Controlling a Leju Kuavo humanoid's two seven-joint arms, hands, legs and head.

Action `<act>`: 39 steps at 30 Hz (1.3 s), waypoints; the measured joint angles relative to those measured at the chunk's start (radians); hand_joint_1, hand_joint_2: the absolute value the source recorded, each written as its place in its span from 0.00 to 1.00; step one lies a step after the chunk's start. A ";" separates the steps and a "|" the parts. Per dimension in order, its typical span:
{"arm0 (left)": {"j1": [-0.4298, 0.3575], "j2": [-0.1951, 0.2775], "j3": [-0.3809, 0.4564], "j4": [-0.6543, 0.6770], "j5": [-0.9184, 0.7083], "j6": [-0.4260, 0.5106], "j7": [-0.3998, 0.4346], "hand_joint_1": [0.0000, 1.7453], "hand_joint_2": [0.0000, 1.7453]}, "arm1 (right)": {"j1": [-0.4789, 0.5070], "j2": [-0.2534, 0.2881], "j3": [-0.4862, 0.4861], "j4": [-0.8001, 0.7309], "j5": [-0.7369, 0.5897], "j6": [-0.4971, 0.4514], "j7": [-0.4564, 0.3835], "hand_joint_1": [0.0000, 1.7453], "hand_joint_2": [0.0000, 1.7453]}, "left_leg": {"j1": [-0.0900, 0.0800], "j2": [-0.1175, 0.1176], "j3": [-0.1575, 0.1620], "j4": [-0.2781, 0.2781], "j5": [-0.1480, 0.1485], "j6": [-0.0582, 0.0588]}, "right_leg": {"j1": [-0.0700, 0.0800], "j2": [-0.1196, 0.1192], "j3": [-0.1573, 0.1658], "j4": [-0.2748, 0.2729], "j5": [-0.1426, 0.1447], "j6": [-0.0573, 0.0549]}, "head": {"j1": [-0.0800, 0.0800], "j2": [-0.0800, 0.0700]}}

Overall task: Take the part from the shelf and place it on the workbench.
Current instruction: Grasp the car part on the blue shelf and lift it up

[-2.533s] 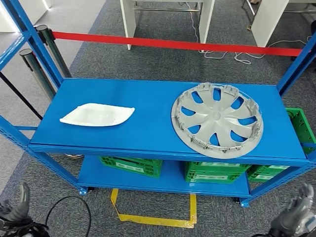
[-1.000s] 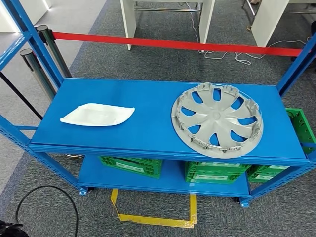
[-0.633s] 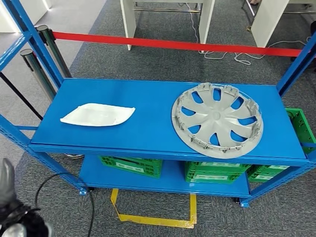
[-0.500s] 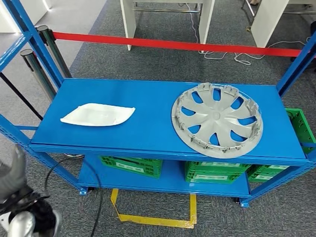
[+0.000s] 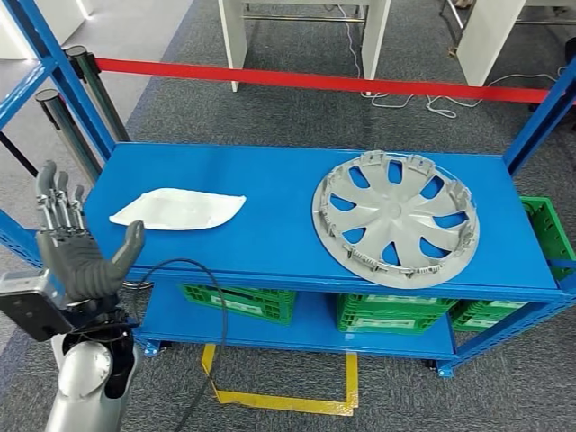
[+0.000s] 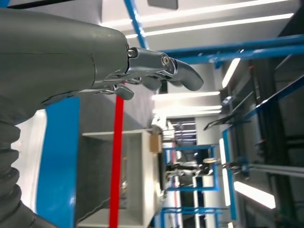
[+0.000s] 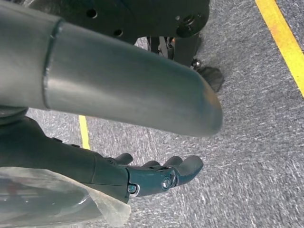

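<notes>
A flat white part (image 5: 178,209) lies on the left half of the blue shelf top (image 5: 285,220). A grey wheel cover (image 5: 396,219) rests on the right half. My left hand (image 5: 76,249) is raised in front of the shelf's left front corner, fingers straight and spread, thumb apart, holding nothing; it stays short of the white part. The left wrist view shows those fingers (image 6: 157,71) stretched out in the air. My right hand (image 7: 150,178) hangs over the grey carpet with its fingers extended and nothing in it.
Green crates (image 5: 241,301) sit on the lower shelf. Blue uprights (image 5: 65,76) frame both ends of the shelf. A red barrier tape (image 5: 326,81) runs behind it, with white tables (image 5: 306,22) beyond. A black cable (image 5: 203,310) loops by my left arm; yellow floor tape (image 5: 278,400) lies below.
My left arm has risen from the lower left corner to shelf height, its hand now spread wide. My right hand has dropped out of the head view.
</notes>
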 joint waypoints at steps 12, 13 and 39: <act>-0.307 0.118 -0.135 0.305 -0.328 -0.130 0.176 0.00 1.00 | -0.004 0.009 0.002 0.028 0.072 0.062 0.057 0.00 0.00 | 0.000 0.000 0.000 0.000 0.002 0.000 | 0.000 0.000 0.000 0.000 0.002 0.000 | 0.000 0.000; -0.332 0.127 -0.144 0.337 -0.371 -0.116 0.178 0.00 1.00 | -0.004 0.011 0.007 0.030 0.083 0.064 0.064 0.00 0.00 | 0.000 0.000 0.000 0.000 0.002 0.000 | 0.000 0.000 0.000 0.000 0.002 0.000 | 0.000 0.000; -0.613 0.247 -0.262 0.761 -0.704 -0.110 0.248 0.00 0.25 | -0.004 0.018 0.088 0.044 0.170 0.083 0.103 0.00 0.00 | 0.000 0.000 -0.001 0.000 0.002 0.000 | 0.000 0.001 0.000 0.000 0.002 0.000 | 0.000 0.000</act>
